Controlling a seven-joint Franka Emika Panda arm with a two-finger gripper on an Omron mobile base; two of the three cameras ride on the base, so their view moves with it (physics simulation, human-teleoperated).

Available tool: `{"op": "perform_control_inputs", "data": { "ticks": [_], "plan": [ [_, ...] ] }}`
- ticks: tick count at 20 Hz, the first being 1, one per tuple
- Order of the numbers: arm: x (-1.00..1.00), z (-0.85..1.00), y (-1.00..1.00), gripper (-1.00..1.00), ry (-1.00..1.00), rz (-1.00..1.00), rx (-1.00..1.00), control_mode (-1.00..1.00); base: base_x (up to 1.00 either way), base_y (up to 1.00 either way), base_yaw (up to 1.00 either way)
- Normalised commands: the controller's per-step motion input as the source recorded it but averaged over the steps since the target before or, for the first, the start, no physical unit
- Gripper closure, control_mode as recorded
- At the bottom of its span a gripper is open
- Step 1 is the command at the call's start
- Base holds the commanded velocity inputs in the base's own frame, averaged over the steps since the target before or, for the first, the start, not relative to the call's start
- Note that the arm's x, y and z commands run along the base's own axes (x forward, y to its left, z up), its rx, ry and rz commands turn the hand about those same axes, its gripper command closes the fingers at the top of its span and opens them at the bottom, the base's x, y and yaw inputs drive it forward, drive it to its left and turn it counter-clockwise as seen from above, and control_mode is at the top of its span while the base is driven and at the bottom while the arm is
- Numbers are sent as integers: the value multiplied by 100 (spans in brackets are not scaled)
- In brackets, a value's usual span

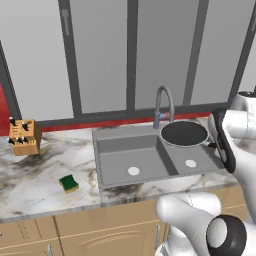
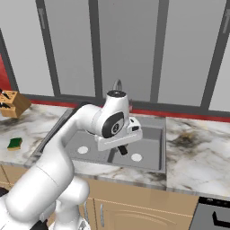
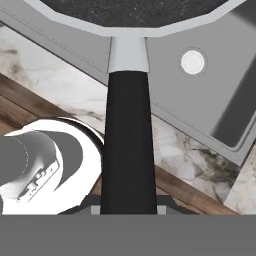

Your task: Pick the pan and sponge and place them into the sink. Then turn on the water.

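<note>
Gripper (image 3: 129,209) itself mostly cut off at bottom of hand view; fingertips hidden behind the pan handle (image 3: 129,145), which runs straight up from between them, so it's clenched on the handle. In right base view the arm's wrist blocks the pan and most of the faucet (image 2: 118,84); just the faucet's top arc pokes out above.

Pan (image 1: 184,133) shows in left base view, held level above the far part of the right basin, just right of the faucet, its rim overlapping the sink's far edge. Pan's right edge partly covered by the arm.

Sink (image 1: 131,136): both basins bare, round pale drain in each. Left basin wide open. No stream visible at the spout.

Sponge (image 1: 69,183) sits on the desk (image 1: 35,175), well left of the sink, near the front edge, green side up. Open marble around it. Knife block (image 1: 24,137) far left, by the back wall.

Desk is veined marble w/ wood cabinets below; grey panels w/ dark frames behind, red strip at the base.
</note>
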Motion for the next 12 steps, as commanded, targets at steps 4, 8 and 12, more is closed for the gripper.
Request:
{"op": "perform_control_inputs", "data": {
  "ticks": [4,8,12],
  "plan": [
    [0,3,44,100,1,1,3,-100,0,0,0],
    [0,0,45,100,1,0,2,-100,0,0,0],
    [0,0,44,100,2,1,1,-100,0,0,0]
  ]
}}
